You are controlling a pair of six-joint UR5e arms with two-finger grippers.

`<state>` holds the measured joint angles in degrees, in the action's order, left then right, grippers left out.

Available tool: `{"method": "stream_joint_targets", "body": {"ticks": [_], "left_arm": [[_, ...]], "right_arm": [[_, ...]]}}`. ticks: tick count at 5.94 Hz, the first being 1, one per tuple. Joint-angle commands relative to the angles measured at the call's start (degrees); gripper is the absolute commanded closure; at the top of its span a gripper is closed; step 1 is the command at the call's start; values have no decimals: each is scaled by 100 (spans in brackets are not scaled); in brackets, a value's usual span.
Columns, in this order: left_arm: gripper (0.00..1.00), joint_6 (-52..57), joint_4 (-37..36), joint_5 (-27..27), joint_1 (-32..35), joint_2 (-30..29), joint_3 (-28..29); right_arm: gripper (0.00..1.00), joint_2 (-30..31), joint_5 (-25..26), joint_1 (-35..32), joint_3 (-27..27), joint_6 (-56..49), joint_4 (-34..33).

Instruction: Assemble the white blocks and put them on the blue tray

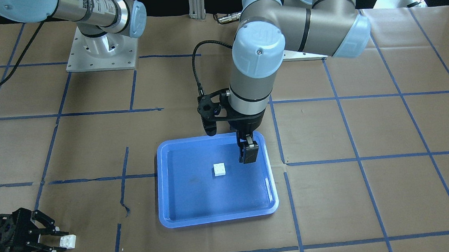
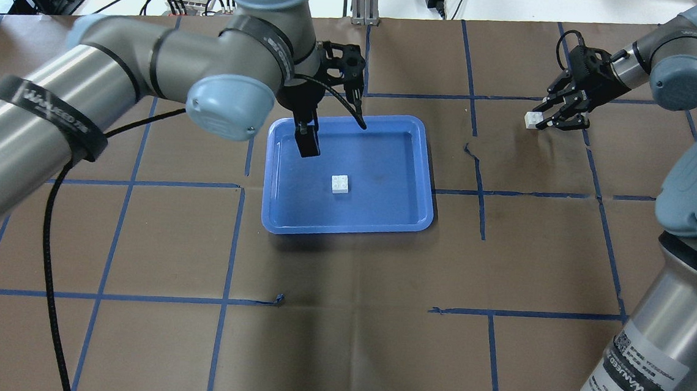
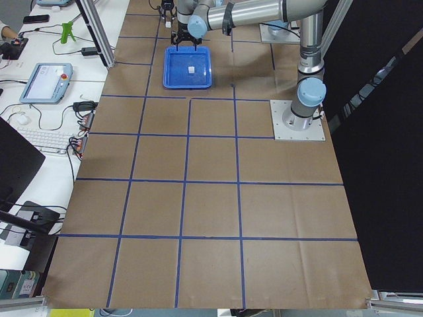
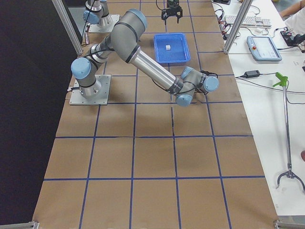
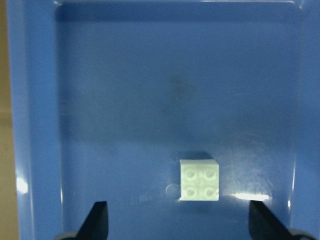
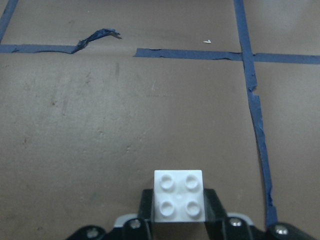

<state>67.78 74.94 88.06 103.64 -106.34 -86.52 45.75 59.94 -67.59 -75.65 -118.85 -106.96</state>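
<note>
On the paper-covered table (image 2: 338, 342), out from the robot at about mid-depth, the blue tray (image 2: 387, 161) lies flat. One white block (image 2: 341, 184) sits studs-up near the middle of its floor, touching nothing else. Above the tray's far left part hangs the left gripper (image 1: 248, 155), clear of that block. Its jaws are spread wide and empty. Its wrist view cuts the fingers off, so only two dark fingertips (image 5: 97, 222) show at the lower edge. A faint smudge (image 5: 180, 87) marks the tray floor beyond the block. Farther out and well to the right, off the tray, the right gripper (image 2: 547, 118) is closing on the second white block (image 2: 533, 119), studs facing its wrist camera. The dark pads (image 6: 212, 205), screws and pale knobs beside it show. Whether this block touches the paper cannot be made out. In both side views the blocks are mere specks.
</note>
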Motion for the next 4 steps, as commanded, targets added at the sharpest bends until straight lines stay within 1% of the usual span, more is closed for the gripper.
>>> {"method": "stream_joint_targets", "body": {"ticks": [1,2,3,4], "left_arm": [[0,-699,1440,1,-255,507,661],[0,-2071,1488,27,-230,770,550],[0,-2850,1662,45,-369,972,418],[0,-4146,1638,45,-623,1044,295]], "right_arm": [[70,22,0,0,50,-7,-1],[70,144,-8,0,137,36,34],[70,432,-8,-52,156,54,121],[70,687,-156,-114,86,54,314]]}}
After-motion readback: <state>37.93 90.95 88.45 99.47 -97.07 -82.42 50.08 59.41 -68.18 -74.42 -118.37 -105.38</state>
